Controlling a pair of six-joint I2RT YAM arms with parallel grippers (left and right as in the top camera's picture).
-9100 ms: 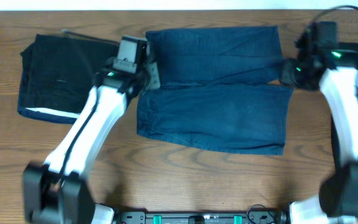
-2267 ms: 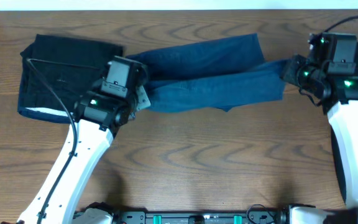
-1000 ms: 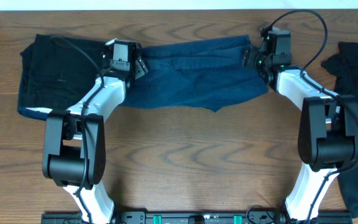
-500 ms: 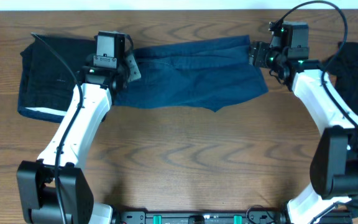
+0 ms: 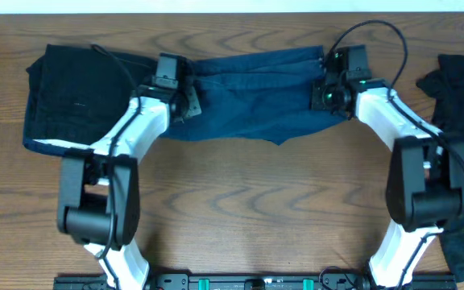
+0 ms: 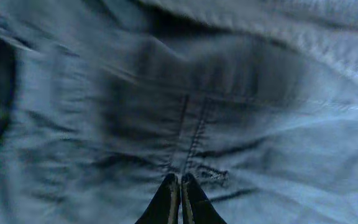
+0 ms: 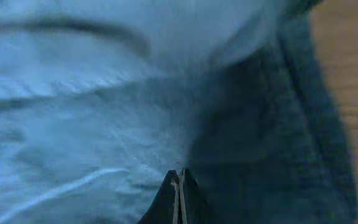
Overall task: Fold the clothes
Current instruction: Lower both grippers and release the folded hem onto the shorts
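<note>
The navy-blue denim-like garment (image 5: 248, 93) lies folded into a wide band at the far middle of the table. My left gripper (image 5: 185, 103) is over its left end, and my right gripper (image 5: 322, 95) is over its right end. In the left wrist view the jaws (image 6: 180, 180) are shut, with their tips on the blue cloth (image 6: 260, 124) beside a stitched seam. In the right wrist view the jaws (image 7: 179, 173) are shut, with their tips on the cloth (image 7: 73, 124) at the edge of a dark fold. I see no cloth pinched between either pair of jaws.
A folded black garment with a white edge (image 5: 71, 97) lies at the far left, touching the navy piece. A loose black cloth (image 5: 461, 80) lies at the right edge. The wooden table (image 5: 248, 209) stretches toward the front. Both arms cross its sides.
Half a second ago both grippers were higher up, the right one just outside the navy garment's end; they have moved down onto the cloth, the right one also inward. The garment's shape is unchanged.
</note>
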